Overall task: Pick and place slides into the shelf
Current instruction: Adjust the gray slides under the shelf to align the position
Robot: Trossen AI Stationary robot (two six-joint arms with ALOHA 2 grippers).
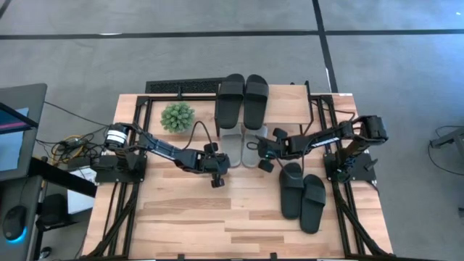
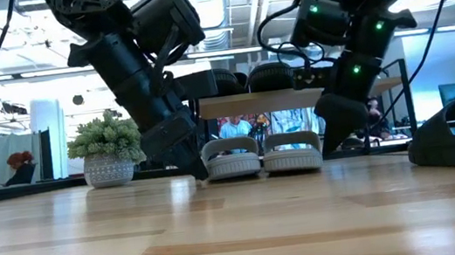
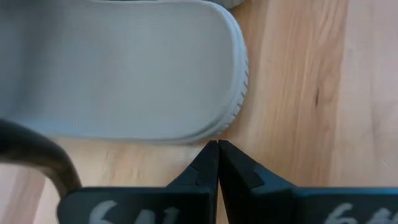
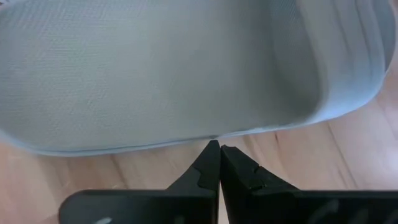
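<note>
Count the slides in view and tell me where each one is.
6: two black slides on top of the shelf, two grey slides under it, two black slides on the table by the right arm.

A small green plant (image 1: 177, 116) in a pale patterned pot (image 2: 109, 170) stands near the far left corner of the wooden table (image 1: 188, 210). A black grille (image 1: 183, 88) lies along the far edge. Off the left side sit a monitor (image 1: 14, 138) and a computer mouse (image 1: 14, 221) on a dark desk, and tangled cables (image 1: 69, 148) on the grey floor (image 1: 406, 65).
</note>
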